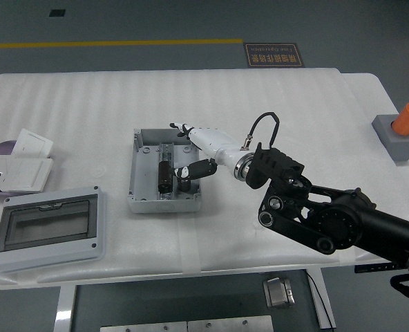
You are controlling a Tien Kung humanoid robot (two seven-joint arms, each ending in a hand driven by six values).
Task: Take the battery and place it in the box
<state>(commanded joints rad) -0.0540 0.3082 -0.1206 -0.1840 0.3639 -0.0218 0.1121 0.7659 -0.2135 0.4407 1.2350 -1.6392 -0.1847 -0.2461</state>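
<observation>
The grey box [141, 173] stands open left of the table's middle. The black cylindrical battery [164, 177] lies lengthwise inside it, on the box's centre strip. My right hand [181, 151], white with black fingers, hovers over the right half of the box. Its fingers [179, 130] are spread over the far rim, its thumb [199, 168] lies by the right wall, and it holds nothing. A small black round part [184, 174] sits in the box right of the battery, by the thumb. The left arm is out of view.
A grey enclosure with a clear lid [47, 229] lies at the front left. White socket plates [16, 166] lie at the far left edge. An orange cylinder on a grey block [401, 133] stands at the right edge. My black right forearm [329, 214] crosses the front right.
</observation>
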